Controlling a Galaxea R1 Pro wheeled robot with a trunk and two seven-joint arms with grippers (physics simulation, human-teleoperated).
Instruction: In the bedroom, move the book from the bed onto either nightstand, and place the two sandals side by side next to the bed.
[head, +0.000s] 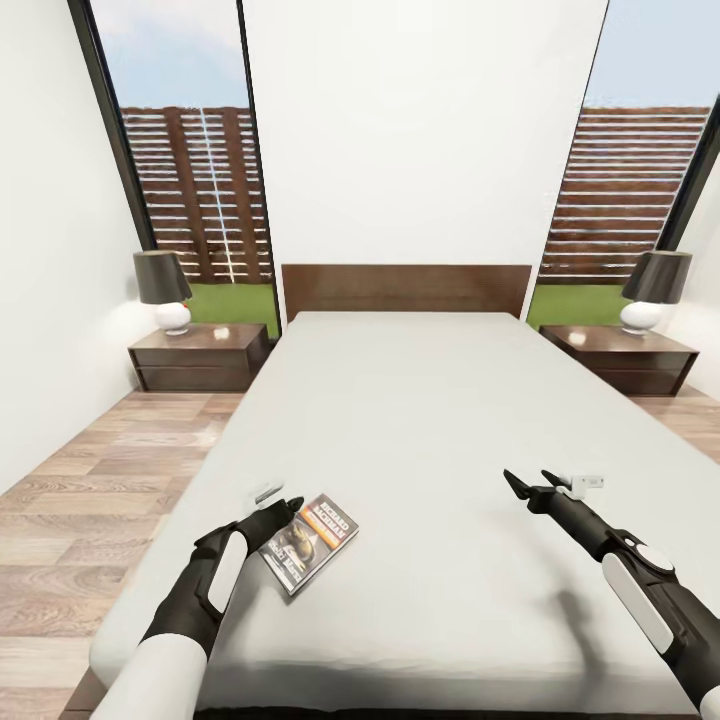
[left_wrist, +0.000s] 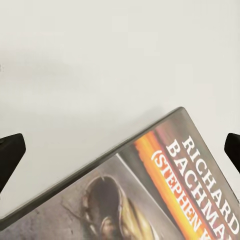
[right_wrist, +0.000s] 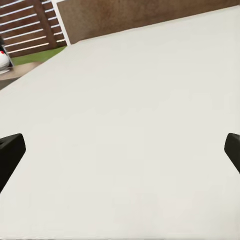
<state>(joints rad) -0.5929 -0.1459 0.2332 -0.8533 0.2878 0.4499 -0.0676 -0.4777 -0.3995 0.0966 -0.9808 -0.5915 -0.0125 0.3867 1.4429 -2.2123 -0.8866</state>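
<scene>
the robot is facing the bed (head: 420, 420) from its foot edge, in the bedroom with white walls and a wood-plank floor (head: 90, 520). the book (head: 308, 542) is lying flat on the pale mattress near the foot edge, toward the bed's left side, its cover up and turned at an angle. the left pincer (head: 283, 514) is hovering right at the book's left edge, and its fingers are standing spread apart with nothing between them; in the left wrist view the book (left_wrist: 165, 195) is lying just ahead, its corner pointing into the gap between the two dark fingertips (left_wrist: 10, 155). whether a finger is touching the cover cannot be told. the right pincer (head: 533, 484) is hanging above the mattress toward the bed's right side, released and empty. a nightstand (head: 200, 355) is standing beside each side of the headboard (head: 405, 290), the left one and the right one (head: 620, 358), each carrying a dark-shaded lamp (head: 163, 288). a slatted fence (head: 200, 190) is showing through the tall windows.
</scene>
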